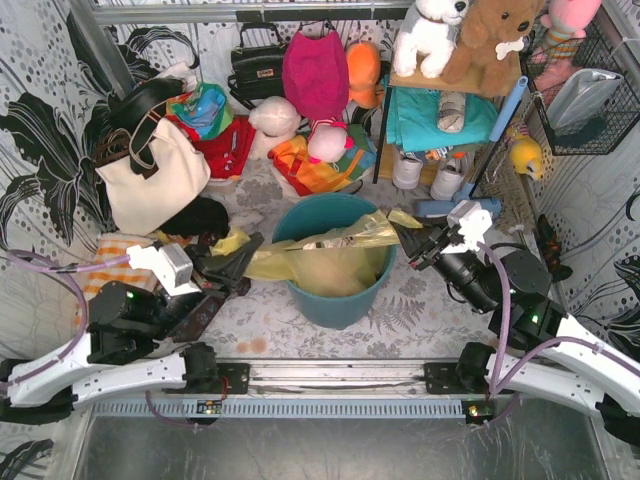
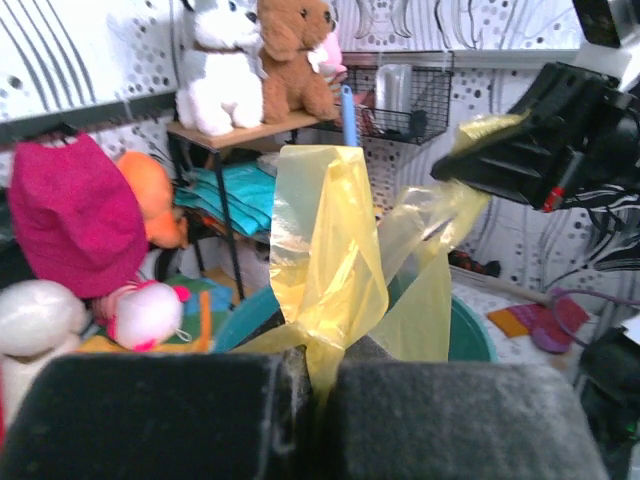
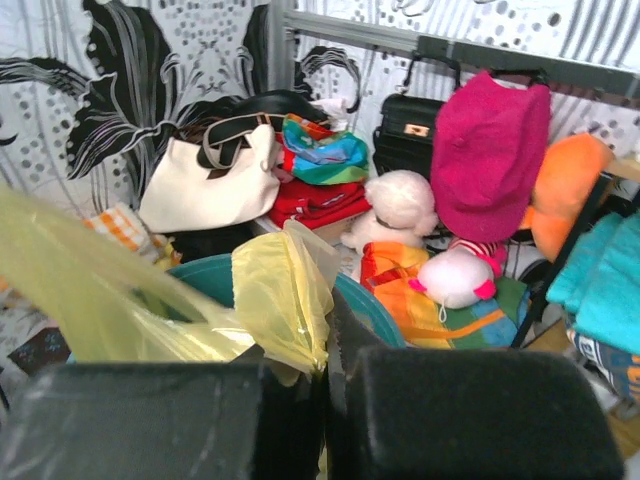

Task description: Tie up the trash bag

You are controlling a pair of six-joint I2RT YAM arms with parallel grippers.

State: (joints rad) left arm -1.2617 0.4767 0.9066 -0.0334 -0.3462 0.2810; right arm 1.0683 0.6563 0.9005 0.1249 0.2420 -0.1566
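Bag [image 1: 335,265] in bin [image 1: 335,306], mid-frame — thin, light, likely slippery film. Left gripper [image 2: 312,372] and right gripper [image 3: 325,365] each clamped on an opposite rim flap — best holds.

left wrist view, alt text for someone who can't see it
Left jaws, shut, pinch a strip of the yellow trash bag rising from the teal bin. The right jaws hold another corner, upper right.

Staged home-storage corner: patterned wallpaper [image 1: 40,130], plush toys [image 1: 480,35] on shelf [image 1: 420,83], handbags [image 1: 258,65], shoes [image 1: 408,170].
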